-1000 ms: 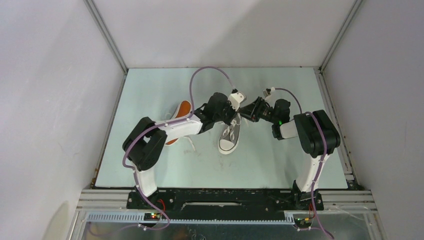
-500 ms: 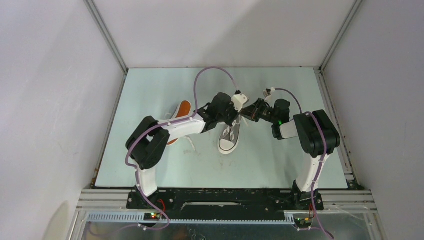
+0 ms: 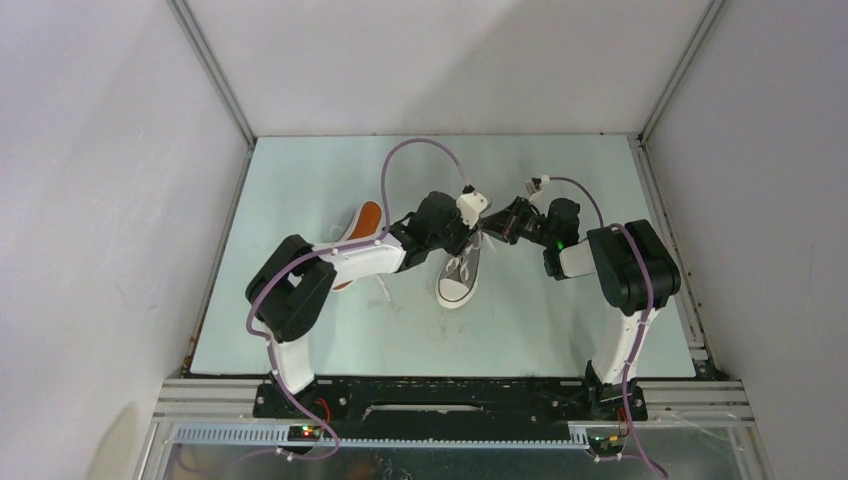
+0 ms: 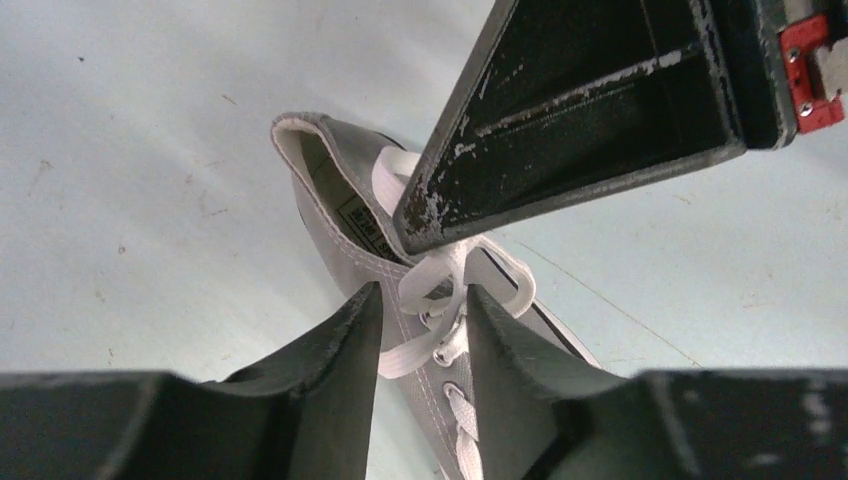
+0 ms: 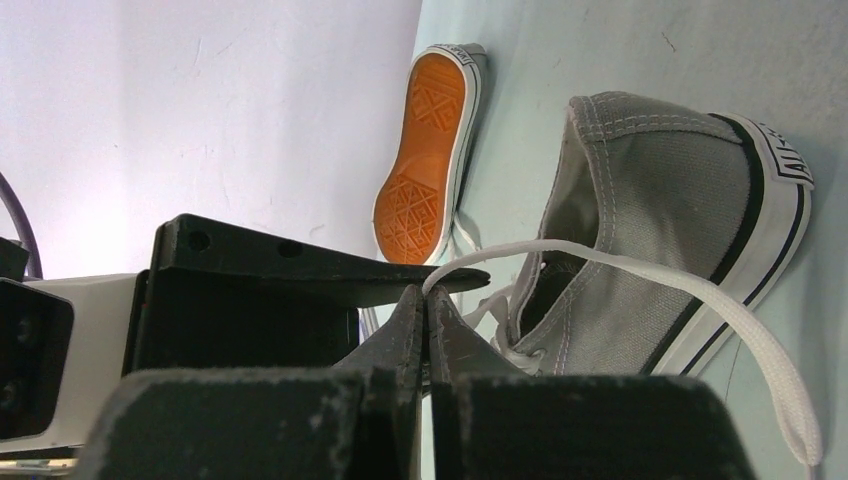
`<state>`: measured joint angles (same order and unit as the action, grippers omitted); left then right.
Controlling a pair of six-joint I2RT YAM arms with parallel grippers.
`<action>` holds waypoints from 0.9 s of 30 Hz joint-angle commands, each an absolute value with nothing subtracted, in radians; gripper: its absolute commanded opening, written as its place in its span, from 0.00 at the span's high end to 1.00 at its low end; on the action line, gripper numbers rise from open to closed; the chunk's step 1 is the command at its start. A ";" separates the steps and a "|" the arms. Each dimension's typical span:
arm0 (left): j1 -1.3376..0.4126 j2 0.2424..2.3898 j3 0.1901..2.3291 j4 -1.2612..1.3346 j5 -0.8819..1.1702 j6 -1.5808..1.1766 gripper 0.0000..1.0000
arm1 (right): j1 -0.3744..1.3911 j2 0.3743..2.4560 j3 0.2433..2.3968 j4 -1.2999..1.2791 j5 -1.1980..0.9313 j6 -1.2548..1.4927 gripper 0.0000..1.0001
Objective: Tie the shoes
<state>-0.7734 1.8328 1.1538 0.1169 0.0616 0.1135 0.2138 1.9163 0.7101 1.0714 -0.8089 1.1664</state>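
Note:
One grey sneaker stands upright mid-table, with its white toe cap toward the arms. The other sneaker lies on its side to the left, orange sole showing, partly under my left arm. My left gripper is open over the upright shoe's top eyelets. In the left wrist view its fingers straddle the crossed white laces without clamping them. My right gripper is shut on a white lace at its fingertips. That lace arcs in a loop past the shoe's heel.
Grey walls with metal corner posts close in the pale green table on three sides. The two gripper heads are almost touching above the shoe. My right finger crosses the top of the left wrist view.
My left gripper has shifted slightly, first right then back left and nearer, over the shoe's laces. My right gripper has closed in place.

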 commanded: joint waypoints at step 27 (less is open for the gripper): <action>-0.747 1.849 1.256 0.118 0.182 0.082 1.00 | 0.221 1.886 0.719 1.101 -0.816 1.154 0.67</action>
